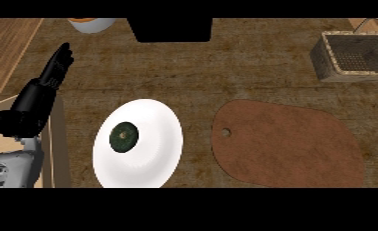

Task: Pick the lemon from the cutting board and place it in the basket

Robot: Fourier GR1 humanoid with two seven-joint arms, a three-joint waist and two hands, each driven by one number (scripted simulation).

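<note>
Dark green item (124, 136) on white plate (151, 120)

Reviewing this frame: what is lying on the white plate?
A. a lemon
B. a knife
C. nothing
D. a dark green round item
D: a dark green round item sits left of centre on the white plate, while the brown cutting board beside it shows no lemon on it.
</note>
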